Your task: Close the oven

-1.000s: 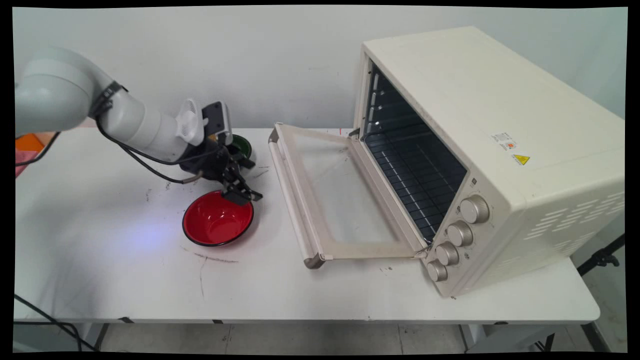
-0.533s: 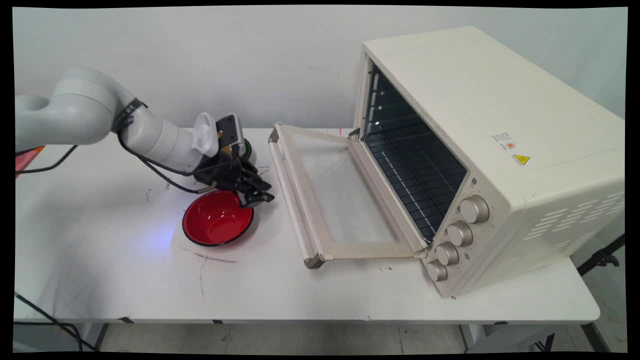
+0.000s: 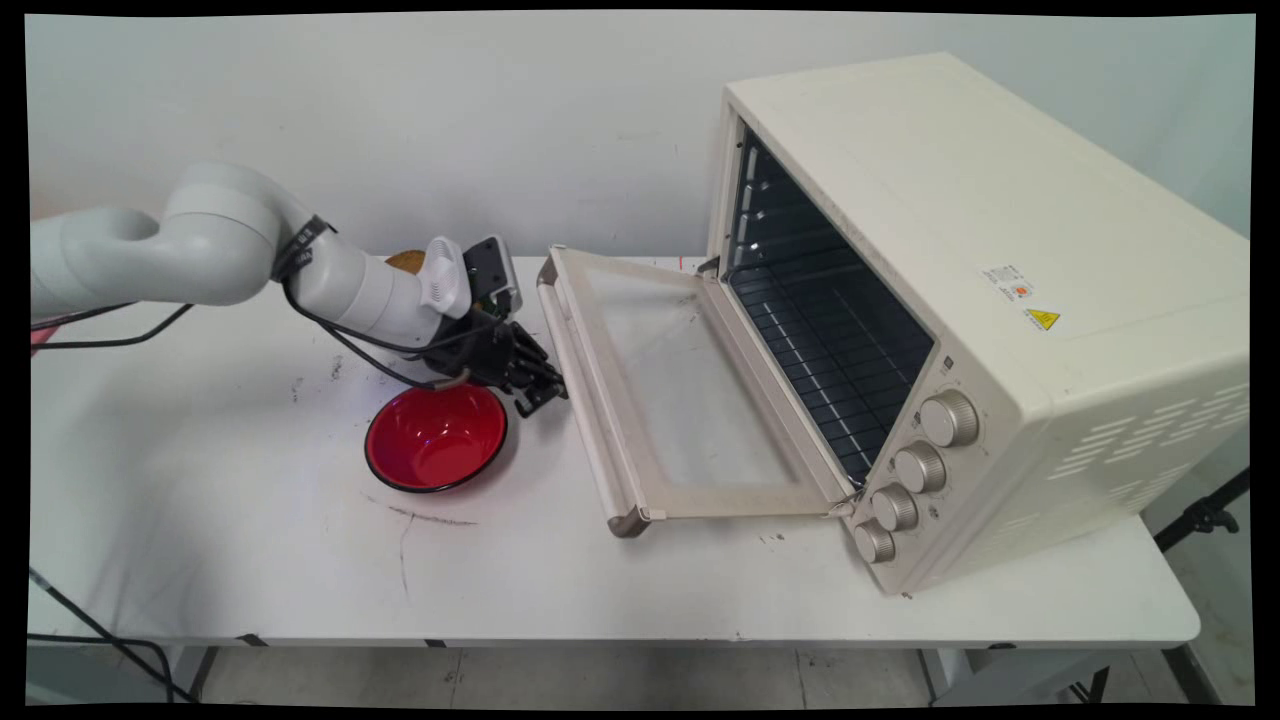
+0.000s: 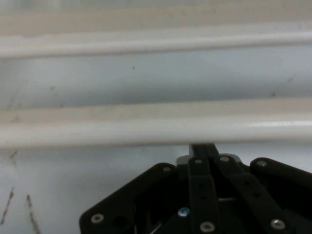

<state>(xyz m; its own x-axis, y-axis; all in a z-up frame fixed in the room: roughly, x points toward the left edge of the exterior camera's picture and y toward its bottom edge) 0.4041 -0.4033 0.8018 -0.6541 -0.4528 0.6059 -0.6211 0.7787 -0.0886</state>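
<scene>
Your gripper (image 3: 545,385) is hanging low over the white table (image 3: 200,520), pointing toward the right end of the table, with its two black fingers (image 4: 202,151) pressed together and holding nothing. In the hand view you are seeing those closed fingertips reaching almost to the cream handle bar (image 4: 146,129) of the oven door, which is running straight across the frame just in front of them. In the main view the gripper is sitting just beside the left edge of the open door (image 3: 680,400), near the handle (image 3: 585,400), though you cannot tell from either view whether the tips are actually touching it. The door is lying folded down flat toward the table's left, its glass pane facing up. It is hinged to a cream toaster oven (image 3: 1000,300) that is occupying the right half of the table, with its dark cavity and wire rack (image 3: 820,340) showing and four metal knobs (image 3: 915,465) lining its front panel toward the near edge. A red bowl (image 3: 436,440) with a black rim is resting upright on the table just below and to the left of the gripper, toward the near edge, close to it but apart. Behind the wrist, near the far edge, a small brownish object (image 3: 405,260) is peeking out, too hidden for you to identify. Black cables (image 3: 350,345) are looping under the white forearm (image 3: 350,285).
</scene>
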